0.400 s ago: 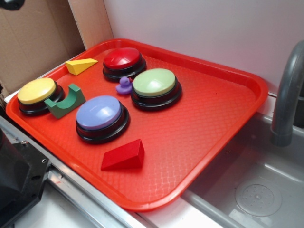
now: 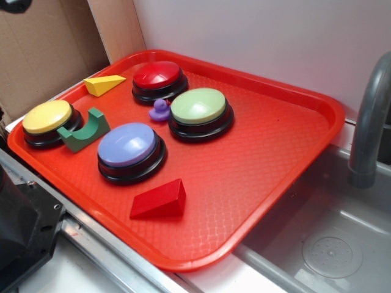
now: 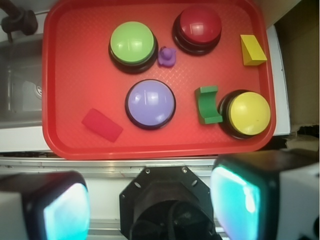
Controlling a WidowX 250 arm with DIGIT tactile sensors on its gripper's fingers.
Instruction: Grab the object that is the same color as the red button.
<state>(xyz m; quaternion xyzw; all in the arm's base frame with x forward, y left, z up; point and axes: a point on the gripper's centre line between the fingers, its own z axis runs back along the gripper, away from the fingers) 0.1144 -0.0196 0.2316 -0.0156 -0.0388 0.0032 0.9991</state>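
The small red wedge block (image 2: pixel 160 200) lies on the red tray (image 2: pixel 275 140) near its front edge, in front of the blue-purple button; in the wrist view it (image 3: pixel 102 125) is at the tray's lower left. The red button (image 2: pixel 157 76) stands at the tray's back, at the upper right in the wrist view (image 3: pixel 199 25). My gripper (image 3: pixel 150 205) is open and empty, high above the robot base and back from the tray (image 3: pixel 75 65). Its fingers (image 3: pixel 65 210) frame the bottom of the wrist view, far from the wedge.
On the tray are a green button (image 2: pixel 198 108), a blue-purple button (image 2: pixel 128 146), a yellow button (image 2: pixel 47 119), a yellow wedge (image 2: pixel 104 84), a green arch block (image 2: pixel 85 129) and a purple duck (image 2: pixel 160 111). A grey sink (image 2: pixel 330 244) with a faucet (image 2: pixel 369 122) lies to the right.
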